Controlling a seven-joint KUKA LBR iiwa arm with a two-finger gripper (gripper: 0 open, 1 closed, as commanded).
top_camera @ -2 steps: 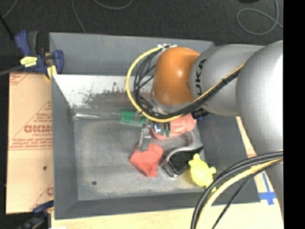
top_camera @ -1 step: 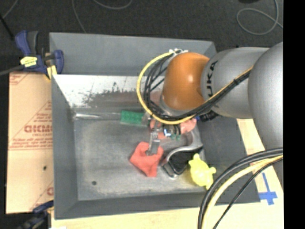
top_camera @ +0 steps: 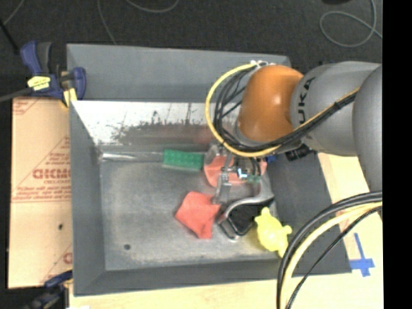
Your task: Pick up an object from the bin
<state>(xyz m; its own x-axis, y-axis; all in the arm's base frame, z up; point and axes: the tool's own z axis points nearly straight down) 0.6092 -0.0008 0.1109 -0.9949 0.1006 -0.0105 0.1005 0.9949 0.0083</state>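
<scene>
My gripper [top_camera: 226, 180] hangs under the arm's orange cover, right of the bin's middle. It is low over a salmon-pink object [top_camera: 212, 170], which it partly hides. A red crumpled cloth [top_camera: 196, 214] lies just below and left of it on the bin floor. A black and silver object [top_camera: 241, 214] lies just below it, beside the cloth. A green-bristled brush lies to its left near the back wall.
A yellow toy turtle [top_camera: 271, 232] sits in the front right corner, next to the black and silver object. The arm and its cables cover the bin's right side. The left half of the floor is bare grey metal.
</scene>
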